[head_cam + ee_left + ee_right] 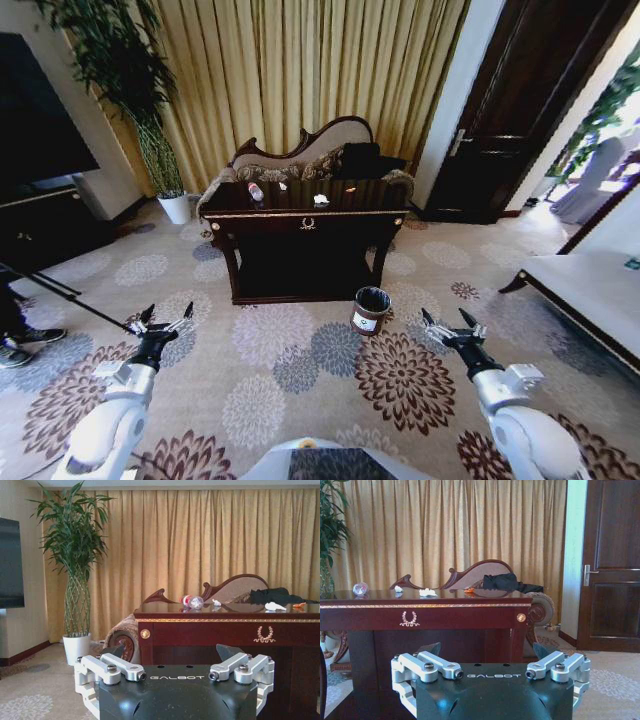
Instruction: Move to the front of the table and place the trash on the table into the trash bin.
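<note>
Both claws — left claw [165, 325] and right claw [453, 326] — hang spread and empty above the carpet. Beyond them stands the trash bin [371, 309], by the table [305, 223], where bottle [256, 192] and paper scraps [321, 200] lie — nothing binned yet.

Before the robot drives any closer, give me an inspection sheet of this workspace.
Surface: table, dark and glossy.
Job's things: bottle lying at the table's left end; white paper scraps mid-top; trash bin on the carpet by the table's front right leg.
Clutter: dark cloth on the sofa behind.
Grippers: left gripper and right gripper raised over carpet, jaws open, empty.
Cables: nothing seen.
Surroundings: potted plant, curtains, door.
</note>
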